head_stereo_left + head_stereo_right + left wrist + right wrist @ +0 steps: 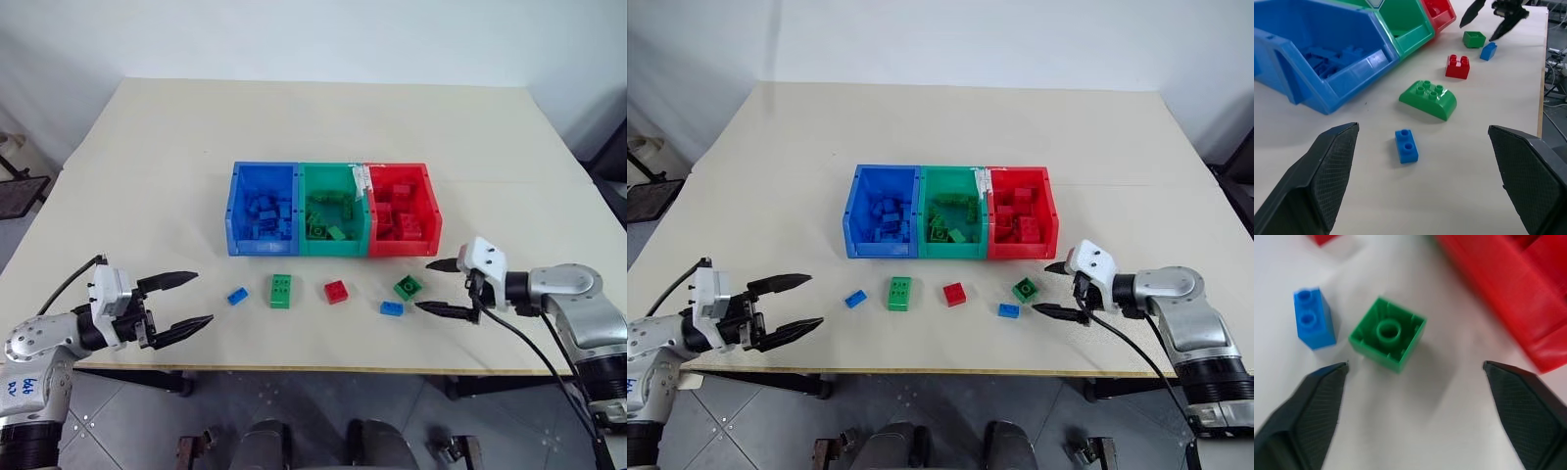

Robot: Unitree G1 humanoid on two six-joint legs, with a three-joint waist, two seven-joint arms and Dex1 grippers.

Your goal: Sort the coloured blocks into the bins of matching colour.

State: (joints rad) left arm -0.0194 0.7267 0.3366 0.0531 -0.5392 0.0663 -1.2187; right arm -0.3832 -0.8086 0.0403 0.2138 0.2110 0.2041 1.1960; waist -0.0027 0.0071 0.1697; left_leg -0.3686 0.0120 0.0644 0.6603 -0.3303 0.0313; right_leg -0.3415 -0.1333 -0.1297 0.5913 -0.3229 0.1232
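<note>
**Two pincers open, five blocks loose on the counter**

Two pincers, both with jaws spread wide and empty. Right pincer [439,286] sits low over the counter's front right part, angled down and inward; the small green block [1387,333] lies just ahead of it, flipped so its hollow underside with a round tube faces up. It is not touched. A small blue two-stud block [1312,318] lies just beside that green one, nearer the front edge. Fingers [1308,411] are black with a fine cross-hatched pad texture, tapering to points.

Left pincer [192,302] hangs at the front left edge, about level and pointing inward; another small blue two-stud block [1406,145] lies on the counter ahead of it, between the jaw lines but apart from them. Past it sits a larger green block [1429,99] with four studs and a rounded side, then a red block [1458,66] with four studs.

All blocks are glossy moulded plastic. Behind the row stand the bins [331,253], joined, open-topped, blue, green, red from left to right, each holding blocks of its own colour. Counter [313,127] is matte beige, flat.
</note>
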